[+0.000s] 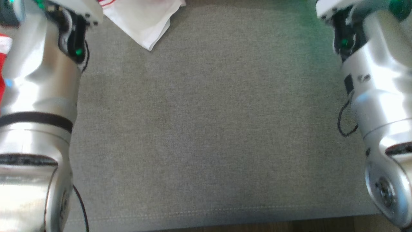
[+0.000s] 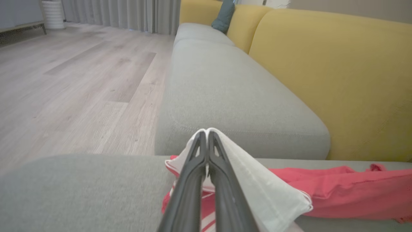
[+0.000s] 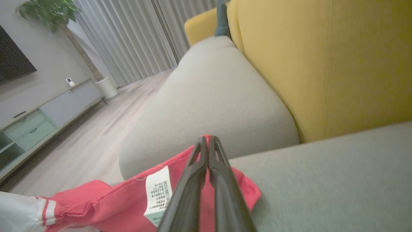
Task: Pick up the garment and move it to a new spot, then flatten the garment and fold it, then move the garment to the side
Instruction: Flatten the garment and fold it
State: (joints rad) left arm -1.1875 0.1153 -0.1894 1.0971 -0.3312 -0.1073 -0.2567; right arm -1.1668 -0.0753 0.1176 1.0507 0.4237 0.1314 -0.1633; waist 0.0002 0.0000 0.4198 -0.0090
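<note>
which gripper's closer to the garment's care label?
Right. The right gripper is shut on the garment at its red part, the care label right beside it. The left gripper is shut on its white part, farther off.

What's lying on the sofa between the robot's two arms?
In the head view, just bare grey seat, except a white corner of the garment at the top beside the left arm.

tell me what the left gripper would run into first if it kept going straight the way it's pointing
The left gripper, shut on the garment, points at the rounded end of the next grey seat cushion. That looks first in line, though depth is unclear.
</note>
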